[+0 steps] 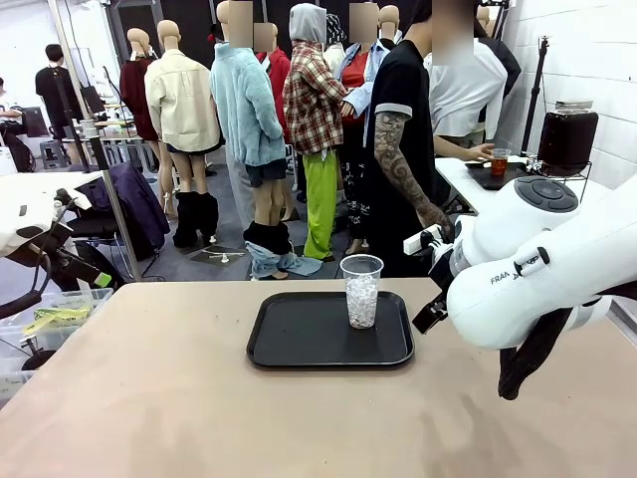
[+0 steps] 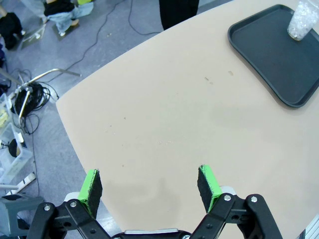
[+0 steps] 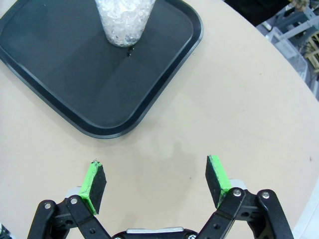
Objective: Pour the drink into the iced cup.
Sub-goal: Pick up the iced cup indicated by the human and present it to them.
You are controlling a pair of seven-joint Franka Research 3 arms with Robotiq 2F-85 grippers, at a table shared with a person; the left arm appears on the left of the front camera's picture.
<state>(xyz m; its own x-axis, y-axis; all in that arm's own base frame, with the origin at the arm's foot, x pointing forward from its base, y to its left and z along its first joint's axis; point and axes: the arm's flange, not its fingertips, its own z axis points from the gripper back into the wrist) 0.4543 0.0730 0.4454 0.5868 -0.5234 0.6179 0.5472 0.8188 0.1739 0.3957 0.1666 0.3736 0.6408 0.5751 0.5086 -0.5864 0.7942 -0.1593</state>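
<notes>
The right gripper (image 3: 155, 164) hangs over the bare table (image 3: 239, 99) with its green pads wide apart and nothing between them. Just beyond its fingertips, across a strip of tabletop, lies the near rim of the black tray (image 3: 60, 84). The cup (image 3: 122, 20), clear plastic and packed with ice, stands upright on the tray towards its far side.

The left gripper (image 2: 148, 173) is also spread wide and empty, over the table near its curved edge. From it the tray and cup are well apart, up in the corner of the view. Past the table edge the grey floor carries cables, a metal frame and plastic bins.

In the front view the bulky white right arm (image 1: 537, 264) comes in from the right and covers that side of the table, with a black part of it just beside the tray's right corner. A person (image 1: 398, 149) in black stands at the far side, right behind the cup.

The drink (image 1: 567, 141) is well away from the cup: dark liquid in a jar on a side table at the back right, with a small glass (image 1: 500, 165) of amber liquid on a dark tray near it.
</notes>
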